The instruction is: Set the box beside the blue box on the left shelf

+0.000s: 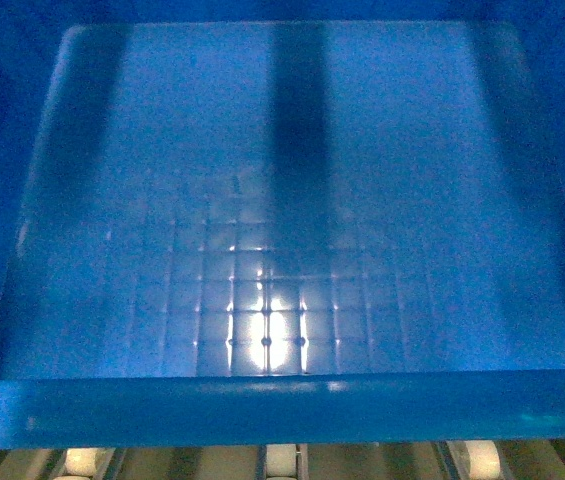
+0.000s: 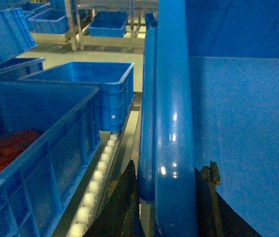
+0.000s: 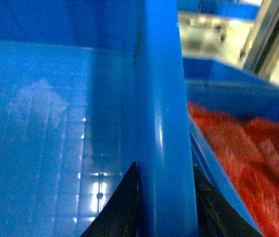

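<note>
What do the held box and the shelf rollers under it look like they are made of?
The box looks like moulded plastic, smooth and semi-glossy: light glints off its gridded floor and along the rolled rim that the left tool clamps. The rollers beside it look like off-white plastic, matte, though dim light leaves that open. The right tool likewise clamps the opposite rim.

Probably a warehouse: roller racks (image 2: 96, 185), stacked blue crates (image 2: 92, 91).

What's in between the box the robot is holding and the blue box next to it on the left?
In the left wrist view, a track of white rollers on the shelf runs between the box and the neighbouring crate.
</note>
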Motion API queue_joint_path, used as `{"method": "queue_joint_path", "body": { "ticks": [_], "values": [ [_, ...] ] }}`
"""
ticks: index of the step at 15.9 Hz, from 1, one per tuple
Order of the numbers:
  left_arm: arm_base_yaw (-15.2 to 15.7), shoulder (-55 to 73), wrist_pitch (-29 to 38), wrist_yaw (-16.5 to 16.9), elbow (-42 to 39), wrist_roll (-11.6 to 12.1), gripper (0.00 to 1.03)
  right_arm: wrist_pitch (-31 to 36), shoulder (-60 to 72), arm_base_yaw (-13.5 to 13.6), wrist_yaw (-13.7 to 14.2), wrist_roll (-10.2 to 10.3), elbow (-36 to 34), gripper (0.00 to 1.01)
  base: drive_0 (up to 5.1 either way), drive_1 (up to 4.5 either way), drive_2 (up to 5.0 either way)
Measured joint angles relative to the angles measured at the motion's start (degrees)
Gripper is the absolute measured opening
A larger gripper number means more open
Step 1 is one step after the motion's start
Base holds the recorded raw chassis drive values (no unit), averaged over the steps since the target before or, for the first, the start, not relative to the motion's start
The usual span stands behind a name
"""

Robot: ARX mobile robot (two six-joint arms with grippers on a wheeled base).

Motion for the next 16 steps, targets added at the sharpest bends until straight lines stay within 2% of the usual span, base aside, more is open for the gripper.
{"method": "queue_joint_path", "body": {
  "ticks": [1, 2, 3, 5, 6, 8, 9, 11, 13, 15, 16],
  "values": [
    [1.0, 2.3, 0.2, 0.9, 1.5, 0.7, 0.18, -15.1, -0.8, 0.1, 2.8, 3.9, 4.9, 0.22, 0.0, 0.00, 0.0],
    [1.6, 4.2, 1.1, 0.9, 1.6, 0.5, 0.18, -18.8, 0.1, -0.7, 2.1, 4.6, 7.0, 0.22, 0.0, 0.00, 0.0],
    [2.1, 6.1, 1.6, 0.8, 2.0, -0.1, 0.18, -21.5, 1.6, -2.0, 0.1, 5.1, 9.0, 0.22, 0.0, 0.00, 0.0],
    [2.4, 10.7, 1.4, -0.1, 5.9, 0.2, 0.17, -23.9, 7.8, -6.7, -8.7, 5.7, 14.4, 0.22, 0.0, 0.00, 0.0],
    [2.4, 12.8, 0.8, -0.1, 8.0, 0.3, 0.17, -26.1, 9.9, -8.6, -11.7, 6.2, 17.3, 0.21, 0.0, 0.00, 0.0],
    [2.4, 14.6, 0.3, -0.2, 9.7, 0.3, 0.17, -27.6, 11.6, -10.0, -14.0, 6.5, 19.4, 0.21, 0.0, 0.00, 0.0],
    [2.3, 17.2, -0.6, -0.2, 11.9, 0.2, 0.17, -30.5, 14.5, -12.2, -17.2, 6.6, 22.9, 0.21, 0.0, 0.00, 0.0],
    [1.6, 23.1, -8.8, 1.3, 17.8, -0.5, 0.17, -37.7, 20.3, -15.8, -21.8, 7.1, 28.7, 0.21, 0.0, 0.00, 0.0],
    [1.6, 27.2, -12.8, 1.2, 19.1, -2.4, 0.17, -41.0, 22.5, -16.2, -23.5, 7.2, 29.3, 0.21, 0.0, 0.00, 0.0],
    [3.2, 28.2, -14.2, 1.1, 19.4, -3.3, 0.17, -41.8, 22.7, -15.5, -25.4, 7.3, 29.3, 0.21, 0.0, 0.00, 0.0],
    [5.6, 28.2, -14.9, 1.5, 20.9, -1.3, 0.17, -42.8, 22.7, -13.7, -26.3, 9.3, 29.3, 0.21, 0.0, 0.00, 0.0]
  ]
}}
